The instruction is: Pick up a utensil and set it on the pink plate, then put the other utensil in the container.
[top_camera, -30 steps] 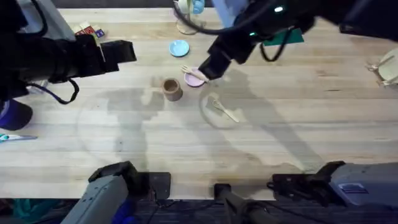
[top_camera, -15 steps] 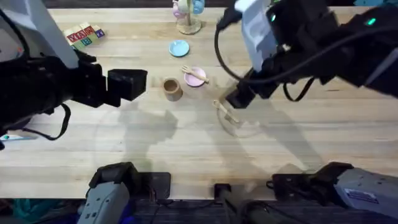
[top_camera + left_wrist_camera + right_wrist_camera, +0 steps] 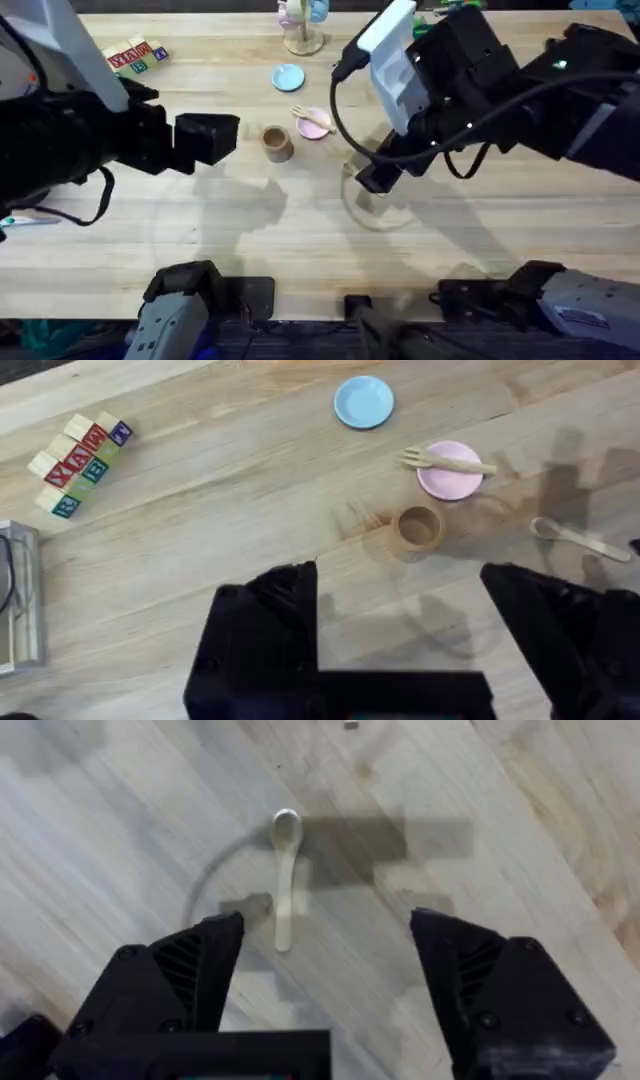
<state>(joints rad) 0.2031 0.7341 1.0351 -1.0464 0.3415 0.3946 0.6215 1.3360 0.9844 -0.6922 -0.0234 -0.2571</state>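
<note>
The wooden fork (image 3: 311, 119) (image 3: 446, 461) lies across the pink plate (image 3: 316, 126) (image 3: 452, 476). Just left of the plate stands the tan container (image 3: 277, 143) (image 3: 417, 528). On the bare table lies the wooden spoon (image 3: 284, 870) (image 3: 580, 537), straight ahead of my right gripper (image 3: 325, 960), which hangs open above it with nothing between its fingers. In the overhead view the right gripper (image 3: 372, 180) covers most of the spoon. My left gripper (image 3: 208, 137) (image 3: 420, 620) hovers open and empty left of the container.
A light blue plate (image 3: 288, 77) (image 3: 364, 402) sits behind the pink one. Coloured letter blocks (image 3: 131, 54) (image 3: 78, 462) lie at the far left, and a stand with cups (image 3: 301, 25) is at the back edge.
My right gripper has left the pink plate, where the fork now lies, and moved toward the front right over the spoon. The left gripper has shifted slightly right.
</note>
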